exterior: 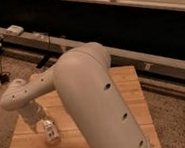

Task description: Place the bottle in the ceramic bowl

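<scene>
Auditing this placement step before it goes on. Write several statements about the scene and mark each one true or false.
1. The bottle is at the tip of the pincer, over the wooden table. True.
2. The ceramic bowl stands in plain view beside the bottle. False: no bowl shows; the robot arm blocks much of the table top.
3. The robot arm is black. False: it is pale, whitish, with small dark holes along it.
4. The pincer is low over the table's near part, at the end of the arm. True.
5. The bottle lies on the floor next to the table. False: it is above the table top, at the pincer.
</scene>
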`<state>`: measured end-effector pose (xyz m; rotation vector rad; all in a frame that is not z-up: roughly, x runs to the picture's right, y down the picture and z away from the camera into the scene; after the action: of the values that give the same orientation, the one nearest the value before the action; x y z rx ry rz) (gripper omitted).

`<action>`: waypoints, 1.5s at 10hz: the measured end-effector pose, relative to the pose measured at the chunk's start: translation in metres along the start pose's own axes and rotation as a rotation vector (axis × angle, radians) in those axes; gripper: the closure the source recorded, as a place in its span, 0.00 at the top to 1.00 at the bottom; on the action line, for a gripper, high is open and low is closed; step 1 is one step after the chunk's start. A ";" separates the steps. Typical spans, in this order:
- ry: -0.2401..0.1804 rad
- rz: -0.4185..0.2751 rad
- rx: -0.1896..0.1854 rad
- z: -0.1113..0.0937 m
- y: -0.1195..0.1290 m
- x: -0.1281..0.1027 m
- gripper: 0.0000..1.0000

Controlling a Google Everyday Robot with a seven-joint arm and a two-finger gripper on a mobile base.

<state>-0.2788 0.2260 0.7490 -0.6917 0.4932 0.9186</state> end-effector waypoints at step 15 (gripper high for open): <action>0.094 -0.048 0.057 0.032 -0.002 -0.011 0.21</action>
<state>-0.2803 0.2422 0.7786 -0.6945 0.5822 0.8269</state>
